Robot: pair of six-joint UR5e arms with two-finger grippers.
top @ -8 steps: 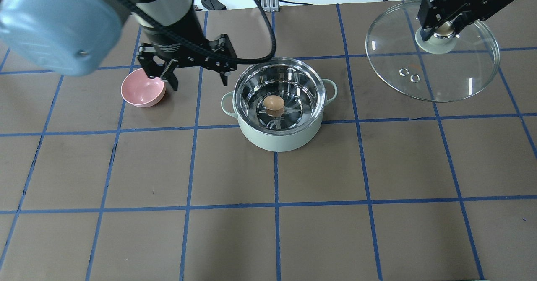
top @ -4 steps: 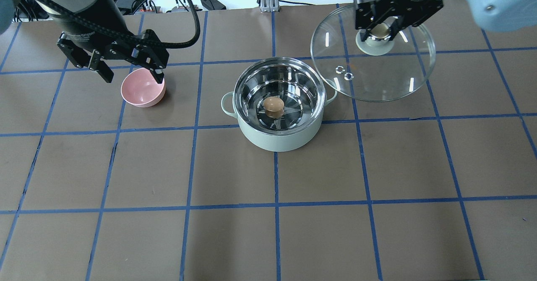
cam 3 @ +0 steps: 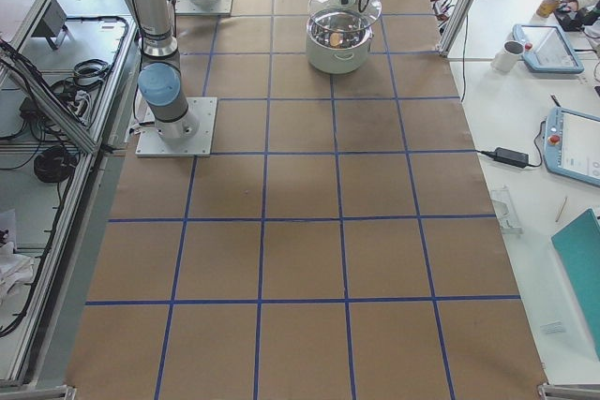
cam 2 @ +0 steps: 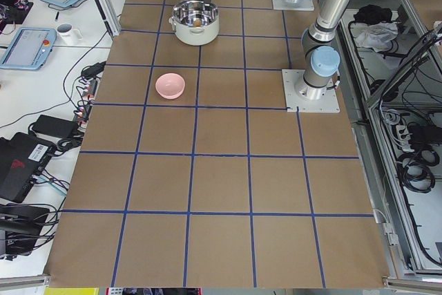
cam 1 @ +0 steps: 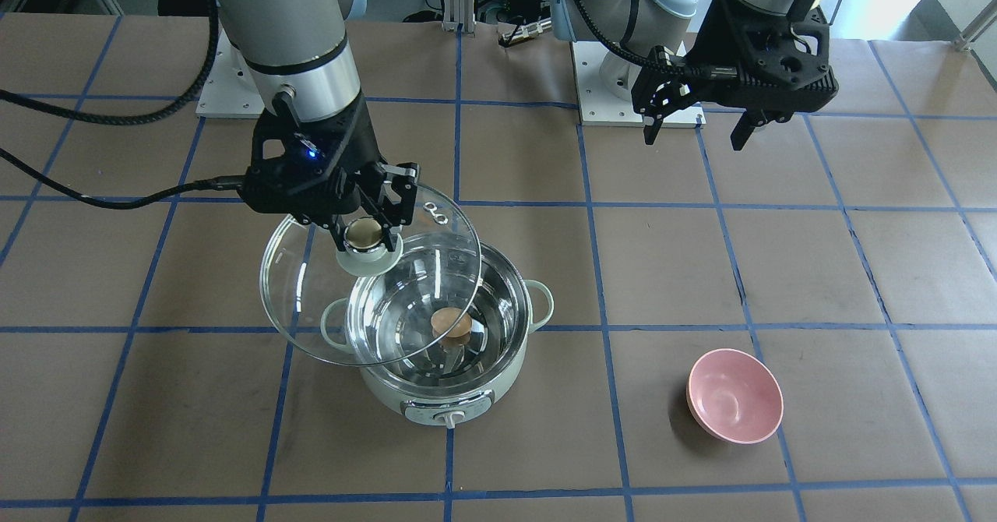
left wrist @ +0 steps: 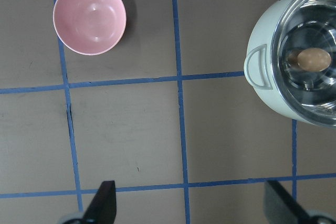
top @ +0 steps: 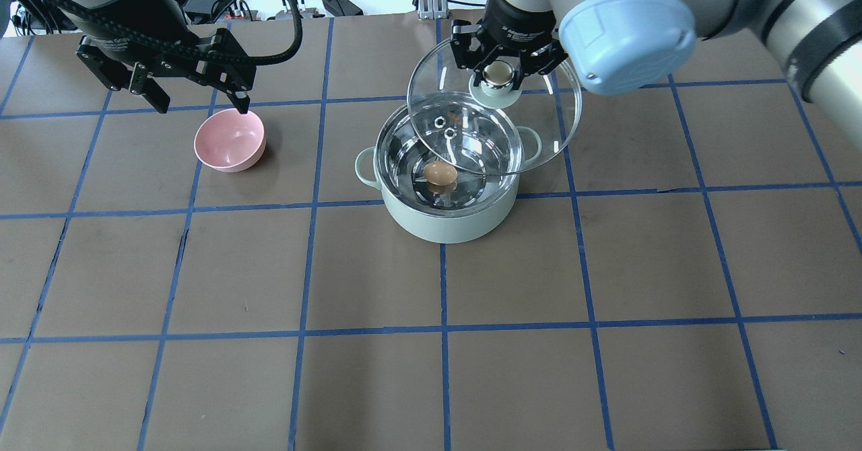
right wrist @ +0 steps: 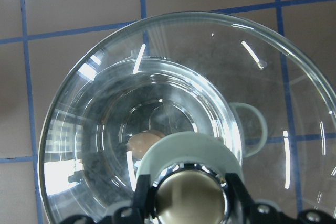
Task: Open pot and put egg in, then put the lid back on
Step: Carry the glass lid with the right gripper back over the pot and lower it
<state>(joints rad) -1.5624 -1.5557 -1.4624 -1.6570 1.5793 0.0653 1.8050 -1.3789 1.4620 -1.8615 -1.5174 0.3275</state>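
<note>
Egg lies inside the uncovered pot. Glass lid hangs tilted over the pot's back rim, its knob clamped by the right gripper; the left gripper, spread wide and empty, hovers by the pink bowl.

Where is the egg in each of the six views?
Front-facing: egg below centre, slightly left.
Overhead: egg centred, above the middle.
Exterior left: egg, tiny speck, top, left of centre.
Exterior right: egg, tiny speck, top, right of centre.
Left wrist: egg at right edge.
Right wrist: egg through the lid, lower left.
Shared landmark: the pot holding it.
</note>
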